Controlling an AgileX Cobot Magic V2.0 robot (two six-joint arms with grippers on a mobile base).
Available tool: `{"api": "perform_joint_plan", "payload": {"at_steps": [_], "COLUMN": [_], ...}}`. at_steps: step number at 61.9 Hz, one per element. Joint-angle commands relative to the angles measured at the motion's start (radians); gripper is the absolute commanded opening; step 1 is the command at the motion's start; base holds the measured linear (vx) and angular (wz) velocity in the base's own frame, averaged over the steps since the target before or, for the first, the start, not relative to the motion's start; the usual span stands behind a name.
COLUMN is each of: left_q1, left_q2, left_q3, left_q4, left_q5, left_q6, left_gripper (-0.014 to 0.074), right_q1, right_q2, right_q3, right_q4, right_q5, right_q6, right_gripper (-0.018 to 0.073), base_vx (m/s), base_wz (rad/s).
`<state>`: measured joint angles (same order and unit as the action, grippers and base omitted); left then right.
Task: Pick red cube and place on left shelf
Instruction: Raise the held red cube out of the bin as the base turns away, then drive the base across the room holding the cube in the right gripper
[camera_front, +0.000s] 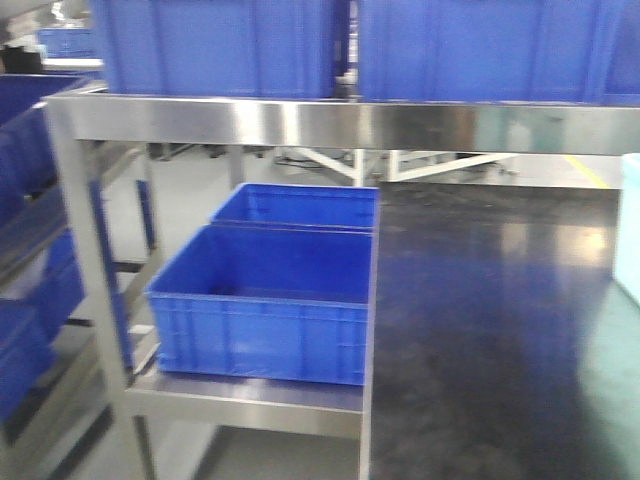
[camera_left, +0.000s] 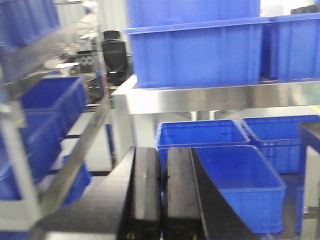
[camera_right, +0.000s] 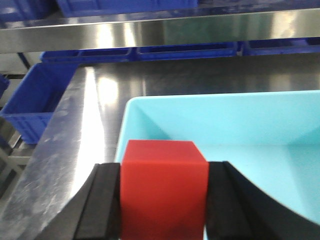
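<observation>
In the right wrist view my right gripper (camera_right: 164, 200) is shut on the red cube (camera_right: 164, 187), its two black fingers pressed against the cube's left and right faces, above the near left corner of a light turquoise bin (camera_right: 225, 125). In the left wrist view my left gripper (camera_left: 162, 190) is shut and empty, its two black fingers side by side, pointing toward the steel shelf rack (camera_left: 215, 96). Neither gripper nor the cube shows in the front view.
A dark steel table (camera_front: 480, 320) fills the right of the front view, with the turquoise bin's edge (camera_front: 630, 240) at far right. Blue crates (camera_front: 265, 300) sit on the rack's lower left shelf; more blue crates (camera_front: 220, 45) stand on the top shelf (camera_front: 340, 122).
</observation>
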<state>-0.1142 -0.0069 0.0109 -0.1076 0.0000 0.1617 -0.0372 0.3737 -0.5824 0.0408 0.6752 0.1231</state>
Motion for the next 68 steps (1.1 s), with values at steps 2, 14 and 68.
{"api": "perform_joint_plan", "payload": {"at_steps": [2,14,68], "left_q1": [-0.008,-0.008,-0.008], "left_q2": [0.008,0.008,0.008], "left_q3": [0.022,0.022,0.022], "left_q4": [-0.01,-0.01,-0.01], "left_q5": [-0.084,-0.084,-0.084], "left_q6": [-0.002,-0.002,-0.002], "left_gripper": [0.0106,0.0106,0.0106], "right_q1": [0.001,0.001,0.001], "right_q2": [0.006,0.006,0.006], "right_q3": [-0.029,-0.029,-0.029], "right_q4": [-0.001,-0.001,-0.001], "right_q5": [-0.077,-0.077,-0.073], "right_q6": [-0.006,-0.006,-0.006], "right_gripper": [0.0051,0.0051,0.0051], "base_vx": [-0.16,-0.14,-0.25], "base_wz": [0.35,0.46,0.54]}}
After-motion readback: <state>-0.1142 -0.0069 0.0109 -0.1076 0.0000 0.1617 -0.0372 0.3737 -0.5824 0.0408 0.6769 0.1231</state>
